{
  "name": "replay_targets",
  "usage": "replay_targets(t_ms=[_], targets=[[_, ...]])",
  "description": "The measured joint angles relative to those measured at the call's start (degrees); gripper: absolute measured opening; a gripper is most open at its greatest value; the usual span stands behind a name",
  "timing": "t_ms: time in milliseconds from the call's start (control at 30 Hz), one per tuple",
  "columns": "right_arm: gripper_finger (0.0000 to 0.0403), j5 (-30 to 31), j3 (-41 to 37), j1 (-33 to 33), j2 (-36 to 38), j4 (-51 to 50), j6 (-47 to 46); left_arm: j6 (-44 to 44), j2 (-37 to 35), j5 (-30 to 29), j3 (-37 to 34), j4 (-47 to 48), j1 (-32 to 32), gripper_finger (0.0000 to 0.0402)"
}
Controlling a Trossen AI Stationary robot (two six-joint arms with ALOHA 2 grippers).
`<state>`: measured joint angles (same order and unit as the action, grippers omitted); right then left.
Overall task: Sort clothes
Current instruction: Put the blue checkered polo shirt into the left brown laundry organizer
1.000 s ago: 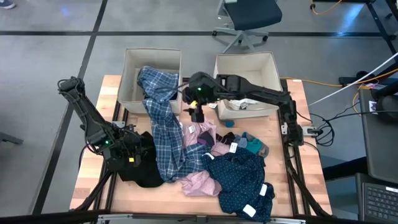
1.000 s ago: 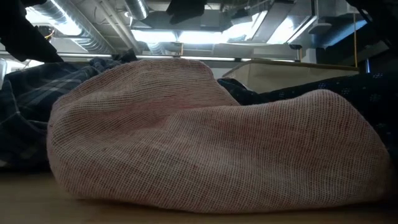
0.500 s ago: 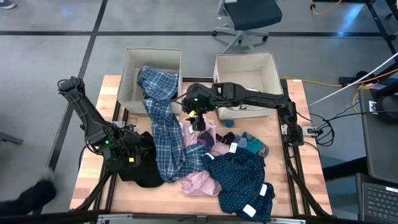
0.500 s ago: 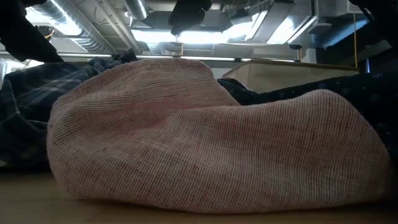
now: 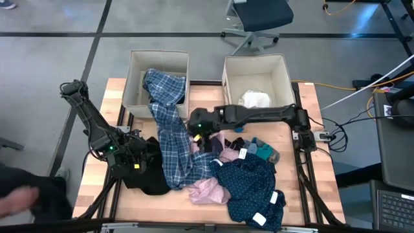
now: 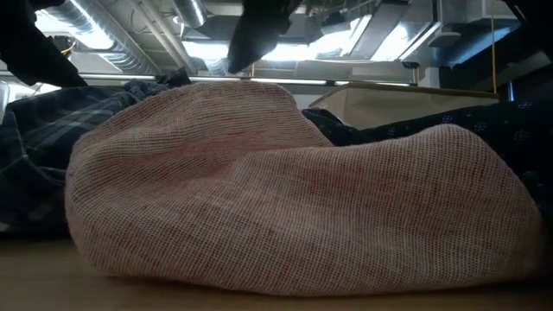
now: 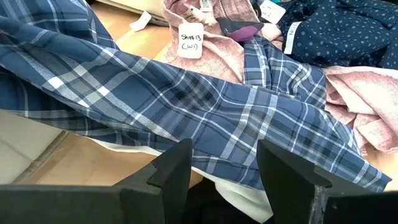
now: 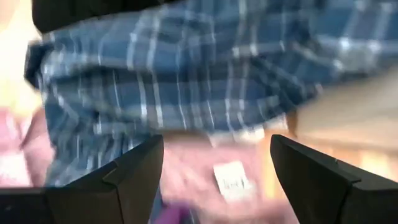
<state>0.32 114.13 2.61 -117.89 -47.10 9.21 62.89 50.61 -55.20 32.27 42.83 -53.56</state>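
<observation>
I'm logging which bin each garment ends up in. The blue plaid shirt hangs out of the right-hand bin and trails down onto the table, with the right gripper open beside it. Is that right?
Not quite: the high view shows the blue plaid shirt draped over the rim of the left-hand bin, not the right-hand one. The rest holds: it trails down onto the table, and the right gripper is open beside it.

plaid shirt (image 7: 186,106): we see soft woven cloth
pink garment (image 6: 285,199): coarse open weave
table (image 5: 97,175): pale smooth wood
tag (image 7: 191,41): matt paper
</observation>
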Motion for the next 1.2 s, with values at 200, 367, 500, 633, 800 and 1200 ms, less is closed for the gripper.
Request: replay_targets(t_ms=[200, 367, 500, 633, 800, 1200], targets=[[0.0296, -3.0, -14.9, 1.3, 0.0, 26.4, -0.1, 0.0, 0.0, 0.3, 0.0, 0.3, 0.0, 0.0172], [0.0296, -3.2, -24.3, 1.1, 0.0, 43.1, -6.9, 4.2, 0.0, 2.5, 0.0, 0.8, 0.0, 0.0172], [0.0296, -2.0, -27.5, 1.1, 0.0, 47.4, -9.4, 13.0, 0.6, 3.7, -1.1, 2.7, 0.1, 0.0172], [0.0296, -0.4, -27.7, 1.1, -0.2, 47.2, -10.1, 21.7, 1.2, 5.1, -4.7, 2.6, 1.0, 0.0172], [0.0296, -0.1, -27.6, 1.1, -1.1, 48.8, -12.9, 24.7, 2.4, 4.6, -8.0, -1.5, 3.0, 0.0172], [0.0296, 3.6, -27.6, 0.7, -7.0, 57.9, -15.2, 16.5, 3.6, -1.7, -12.0, -3.6, 11.1, 0.0172]])
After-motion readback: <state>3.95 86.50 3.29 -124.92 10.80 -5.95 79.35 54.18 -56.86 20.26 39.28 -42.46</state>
